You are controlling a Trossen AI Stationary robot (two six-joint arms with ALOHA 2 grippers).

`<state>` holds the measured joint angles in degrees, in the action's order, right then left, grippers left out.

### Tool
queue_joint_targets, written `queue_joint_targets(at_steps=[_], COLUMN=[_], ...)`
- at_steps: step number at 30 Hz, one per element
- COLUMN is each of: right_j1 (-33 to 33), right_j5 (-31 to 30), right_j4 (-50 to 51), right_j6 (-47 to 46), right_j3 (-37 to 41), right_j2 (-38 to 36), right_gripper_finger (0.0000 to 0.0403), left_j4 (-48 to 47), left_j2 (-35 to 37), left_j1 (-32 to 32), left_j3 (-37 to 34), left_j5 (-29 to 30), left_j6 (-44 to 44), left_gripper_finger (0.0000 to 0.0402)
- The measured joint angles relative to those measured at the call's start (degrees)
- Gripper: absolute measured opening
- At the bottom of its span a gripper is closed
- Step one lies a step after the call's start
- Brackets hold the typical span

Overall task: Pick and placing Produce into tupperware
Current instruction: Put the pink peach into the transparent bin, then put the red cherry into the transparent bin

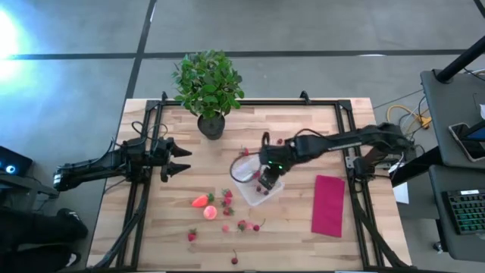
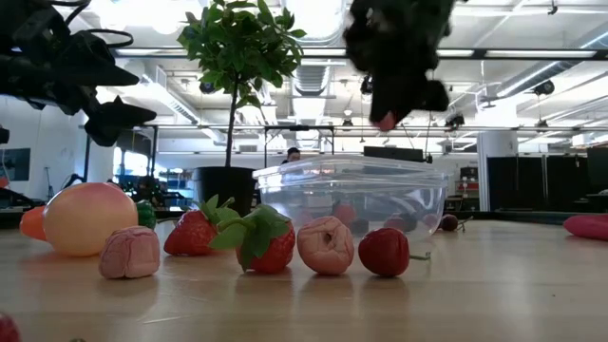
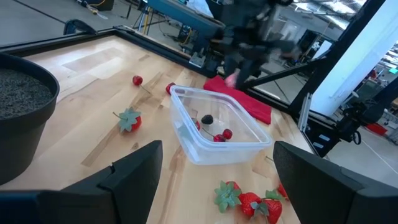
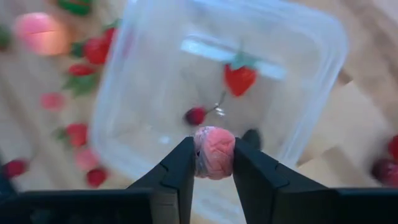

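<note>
My right gripper [image 4: 214, 157] hangs over the clear tupperware [image 1: 252, 200], shut on a small pink berry [image 4: 214, 151]. The tupperware [image 4: 140, 93] stands on the table and holds a little strawberry [image 4: 240, 78] and a dark red cherry [image 4: 195, 115]. More produce lies on the wood near the front: an orange-red strawberry [image 1: 201, 201], a round pink-orange fruit [image 1: 210, 213] and several red berries [image 1: 244, 225]. My left gripper [image 1: 180, 160] waits open at the table's left side, touching nothing. My right gripper pinches the pink berry by its two opposite sides [image 4: 200, 154] between its two fingers. The fingers point steeply down from above. The berry [image 2: 387, 121] sits at the fingertips, lifted clear above the tupperware's open top.
A potted plant [image 1: 208, 87] stands at the table's far edge. A flat magenta cloth [image 1: 329, 205] lies right of the tupperware. Two berries [image 1: 280, 141] lie beyond the container. Black frame rails [image 1: 144, 205] run along the table's sides.
</note>
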<state>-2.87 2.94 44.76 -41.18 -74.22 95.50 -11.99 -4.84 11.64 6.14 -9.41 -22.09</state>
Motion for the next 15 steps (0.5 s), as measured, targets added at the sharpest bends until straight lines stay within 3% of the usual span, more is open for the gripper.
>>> queue_joint_targets(at_steps=[5, 11, 15], right_j1=[2.45, 4.25, 6.76], right_j5=[0.08, -3.3, -10.35], right_j4=[2.32, 15.0, 26.17], right_j6=[1.85, 2.72, 0.3], right_j3=[-6.32, -15.69, -18.9], right_j2=[5.84, 8.18, 7.73], right_gripper_finger=[0.0143, 0.0221, 0.0249], left_j4=[-0.02, -0.03, -0.03], left_j2=[0.0, 0.0, 0.0], left_j1=[-0.02, 0.0, -0.02], left_j3=[0.01, 0.02, 0.02], left_j5=[0.0, 0.0, 0.01], left_j6=[0.0, 0.0, -0.01], left_gripper_finger=[0.0293, 0.0293, 0.0293])
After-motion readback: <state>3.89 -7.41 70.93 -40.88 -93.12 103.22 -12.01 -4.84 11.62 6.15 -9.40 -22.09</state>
